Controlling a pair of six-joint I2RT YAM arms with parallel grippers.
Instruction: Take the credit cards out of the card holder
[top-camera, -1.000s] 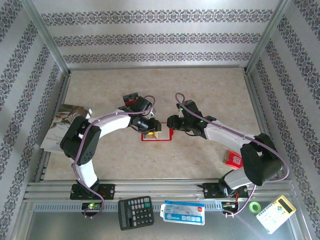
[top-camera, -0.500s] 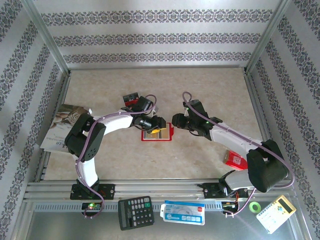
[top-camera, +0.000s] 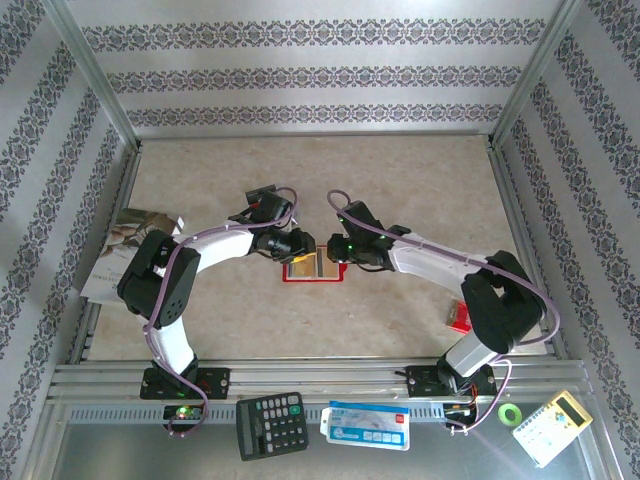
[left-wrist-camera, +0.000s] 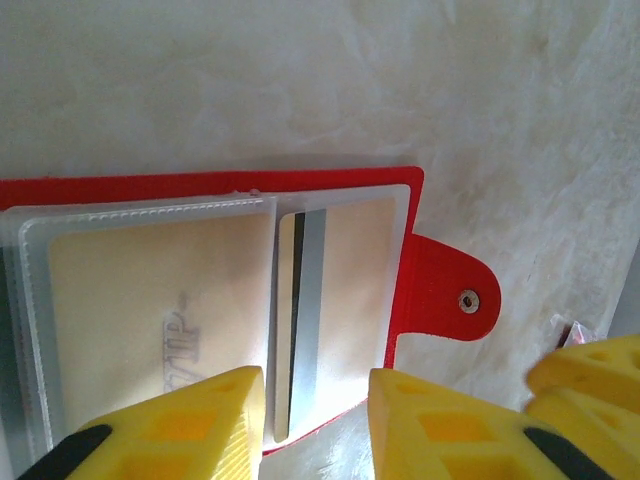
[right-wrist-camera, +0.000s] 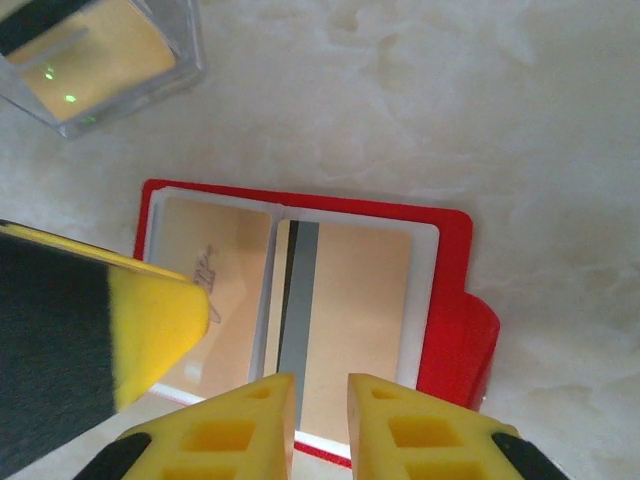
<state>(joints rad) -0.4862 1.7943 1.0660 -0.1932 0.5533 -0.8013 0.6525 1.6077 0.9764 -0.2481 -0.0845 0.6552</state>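
Left gripper (left-wrist-camera: 317, 410): yellow fingers apart with a clear gap, poised over the near edge of the open red card holder (left-wrist-camera: 445, 300), clamping nothing. Right gripper (right-wrist-camera: 322, 400): fingers drawn to a thin slit above the near edge of the striped tan card (right-wrist-camera: 350, 300), which sits in its pale pocket; no grip seen. Card holder lies mid-table (top-camera: 400, 180), unmoved since a moment ago, while the right arm has swung leftward to reach its edge.
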